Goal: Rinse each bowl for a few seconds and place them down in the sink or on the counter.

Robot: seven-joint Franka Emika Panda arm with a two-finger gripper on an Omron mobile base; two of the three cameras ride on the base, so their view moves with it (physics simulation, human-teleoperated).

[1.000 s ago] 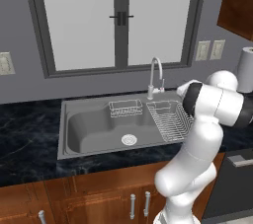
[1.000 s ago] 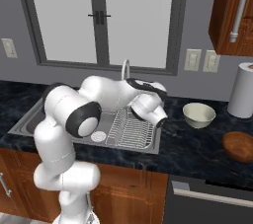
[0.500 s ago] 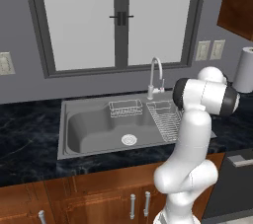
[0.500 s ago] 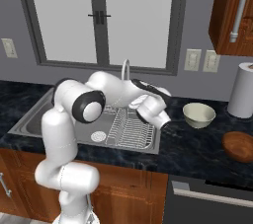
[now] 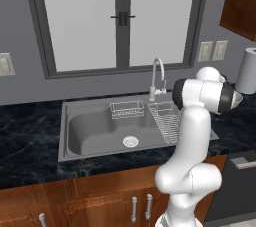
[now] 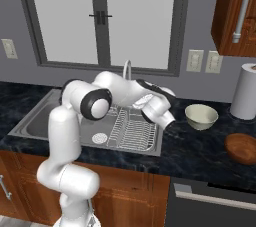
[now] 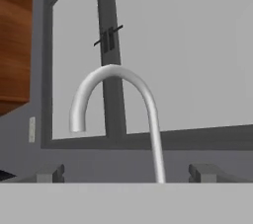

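Note:
My gripper (image 7: pixel 126 173) is open and holds nothing; its two fingertips (image 7: pixel 49 173) stand wide apart in the hand view, on either side of the curved chrome faucet (image 7: pixel 116 77). It looks at the faucet from the right, with the window behind. The cream-greenish bowl (image 6: pixel 201 116) sits upright on the black counter (image 6: pixel 200 146), just right of the sink (image 5: pixel 87 131). The reddish-brown wooden bowl (image 6: pixel 242 148) lies farther right, near the counter's front. My wrist hangs over the right end of the wire rack (image 6: pixel 131 130), a short way left of the cream bowl.
A white paper-towel roll (image 6: pixel 245 91) stands at the back right of the counter. A small wire caddy (image 5: pixel 126 109) hangs at the back of the basin, with the round drain (image 5: pixel 130 141) in front. A wooden cabinet (image 6: pixel 235 11) hangs at the upper right.
My arm has folded and turned above the rack: the elbow swung in and the wrist shifted slightly. The jaws stayed open. Both bowls stayed where they were.

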